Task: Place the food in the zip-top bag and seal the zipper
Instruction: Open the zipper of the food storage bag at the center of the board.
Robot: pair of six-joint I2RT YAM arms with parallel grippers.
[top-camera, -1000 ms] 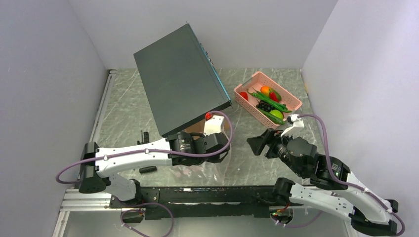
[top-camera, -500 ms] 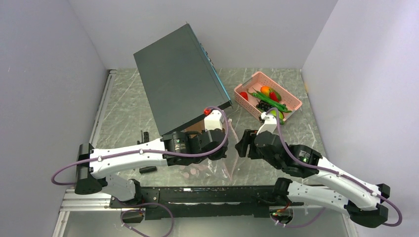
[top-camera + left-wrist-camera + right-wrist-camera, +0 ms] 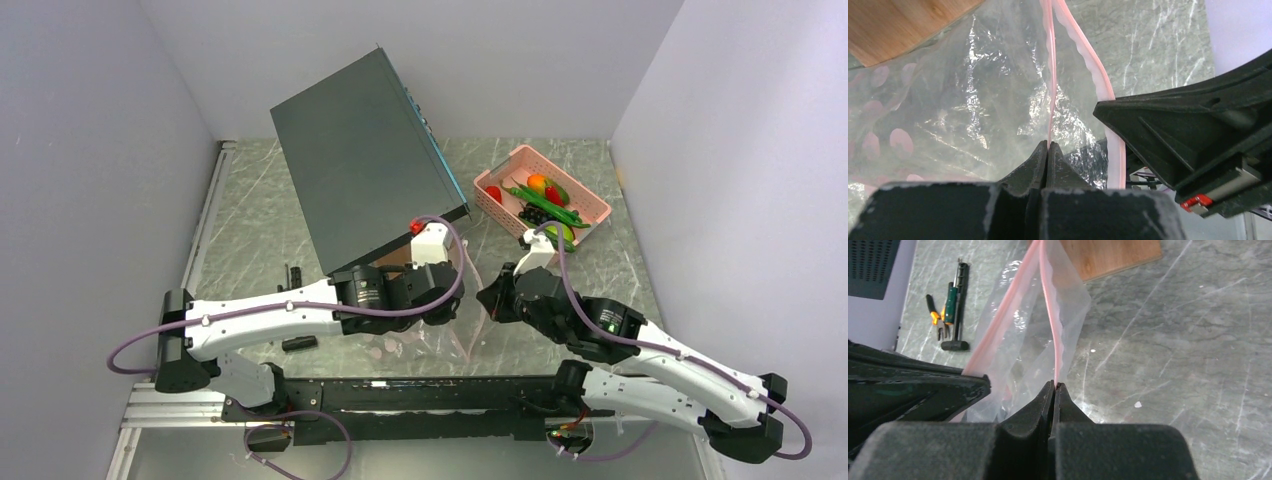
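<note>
The left pincer (image 3: 1048,149) and right pincer (image 3: 1054,388) each pinch the zipper (image 3: 1048,315); zip-top bag (image 3: 973,100) mostly hidden overhead

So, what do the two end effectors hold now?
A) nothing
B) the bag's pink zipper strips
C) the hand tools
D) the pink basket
B: the left end effector and the right end effector each pinch one lip of the zipper on the zip-top bag.

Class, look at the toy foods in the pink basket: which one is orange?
The mango, at the far side of the pink basket: it is orange with a green end, while the rest are green, red or black.
</note>
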